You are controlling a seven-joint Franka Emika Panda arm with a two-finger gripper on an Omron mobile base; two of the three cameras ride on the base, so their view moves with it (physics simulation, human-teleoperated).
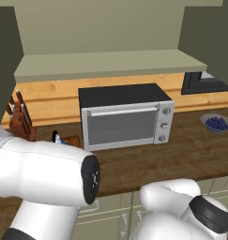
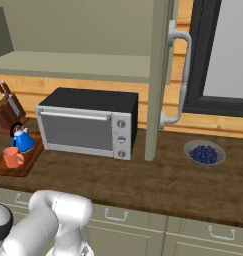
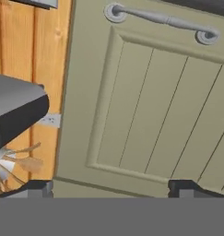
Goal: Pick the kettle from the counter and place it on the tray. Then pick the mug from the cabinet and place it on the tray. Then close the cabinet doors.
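The desk [image 2: 158,182] is dark brown wood with a visible grain and a dull sheen. Behind it the wall panelling [image 1: 49,101] is lighter, honey-coloured planked wood. The toaster oven [image 2: 88,122] has a brushed silver metal front, a matt black top and a smoky glass door. The kettle [image 2: 23,141] is glossy blue with a thin black handle. The mug [image 2: 13,157] looks matt salmon-orange. The tray [image 2: 20,164] is reddish-brown wood. The cabinet door [image 3: 145,101] is matt olive-green painted panel with grooved boards; its bar handle [image 3: 162,19] is smooth grey metal. The knife block [image 1: 19,121] is dark wood.
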